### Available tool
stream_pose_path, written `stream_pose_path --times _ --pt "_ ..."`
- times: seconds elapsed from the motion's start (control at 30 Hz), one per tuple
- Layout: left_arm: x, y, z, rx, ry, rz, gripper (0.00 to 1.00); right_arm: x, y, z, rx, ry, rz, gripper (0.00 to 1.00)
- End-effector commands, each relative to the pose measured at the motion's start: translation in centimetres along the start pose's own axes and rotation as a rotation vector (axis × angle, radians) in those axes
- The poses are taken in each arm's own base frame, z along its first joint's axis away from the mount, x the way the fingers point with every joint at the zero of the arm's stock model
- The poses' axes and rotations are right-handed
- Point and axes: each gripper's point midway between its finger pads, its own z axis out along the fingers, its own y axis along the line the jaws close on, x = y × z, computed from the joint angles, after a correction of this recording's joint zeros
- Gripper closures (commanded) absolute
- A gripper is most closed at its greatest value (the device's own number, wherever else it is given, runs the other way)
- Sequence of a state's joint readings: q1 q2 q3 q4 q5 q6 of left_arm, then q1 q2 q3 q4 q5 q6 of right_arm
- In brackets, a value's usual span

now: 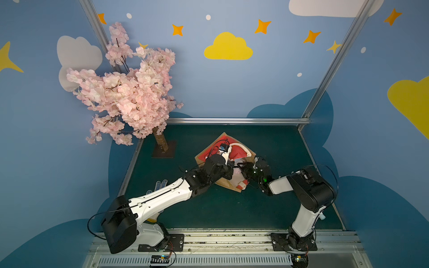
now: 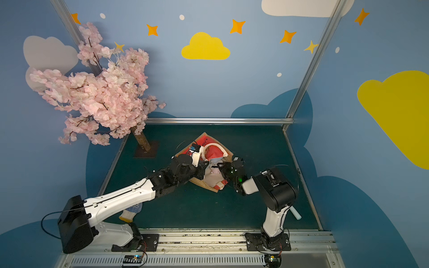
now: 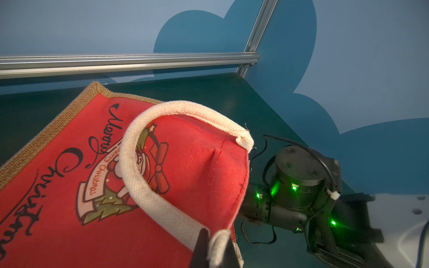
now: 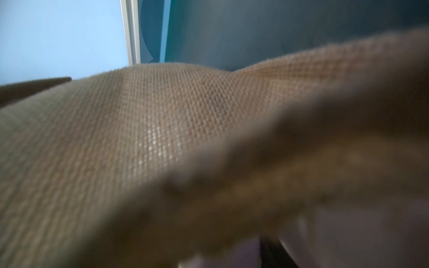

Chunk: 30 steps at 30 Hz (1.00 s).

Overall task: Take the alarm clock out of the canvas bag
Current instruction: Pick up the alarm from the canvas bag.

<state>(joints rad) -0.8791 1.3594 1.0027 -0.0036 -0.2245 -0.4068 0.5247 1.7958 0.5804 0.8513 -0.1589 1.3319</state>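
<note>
Green table (image 1: 278, 143) holds canvas bag (image 1: 239, 152), well apart from back rail (image 1: 232, 120).

A pink blossom tree (image 1: 125, 92) stands on green matting (image 1: 232, 208) beyond and left of the jaws, before blue walls (image 1: 209, 88) painted with clouds (image 1: 228, 47) and stars (image 1: 177, 30).

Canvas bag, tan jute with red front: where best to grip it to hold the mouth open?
Probably pinch the cream woven handle near its end at the rim, coming from the mouth side. The canvas bag lies red panel up, and the handle arches clear of it, a thin band jaws can close on. The left gripper grips there.
</note>
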Motion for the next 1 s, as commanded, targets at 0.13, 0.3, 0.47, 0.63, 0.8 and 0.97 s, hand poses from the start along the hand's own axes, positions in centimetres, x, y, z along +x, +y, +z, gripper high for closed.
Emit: stream_pose_path --times 0.13,0.3,0.47,0.63,0.8,0.97 --pt "-0.6 2.1 -1.1 -0.048 0.006 -0.019 0.95 2.1 0.7 -1.8 0.037 0.055 -0.060 0.73" --pt "-0.8 4.2 -2.2 -0.119 -0.001 0.007 0.95 3.2 1.2 -3.9 0.112 0.093 -0.136 0.74" --pt "-0.5 5.1 -2.9 -0.142 0.004 0.023 0.95 3.4 1.7 -6.6 0.149 0.088 -0.208 0.75" --pt "0.8 5.4 -2.8 -0.140 0.041 0.017 0.95 3.6 2.4 -9.1 0.178 0.109 -0.286 0.76" --pt "0.5 5.7 -3.4 -0.163 0.040 0.060 0.95 2.9 1.1 -11.8 0.260 0.094 -0.338 0.77" --pt "1.0 7.0 -4.0 -0.220 0.068 0.091 0.94 0.9 2.4 -13.9 0.196 0.051 -0.408 0.75"
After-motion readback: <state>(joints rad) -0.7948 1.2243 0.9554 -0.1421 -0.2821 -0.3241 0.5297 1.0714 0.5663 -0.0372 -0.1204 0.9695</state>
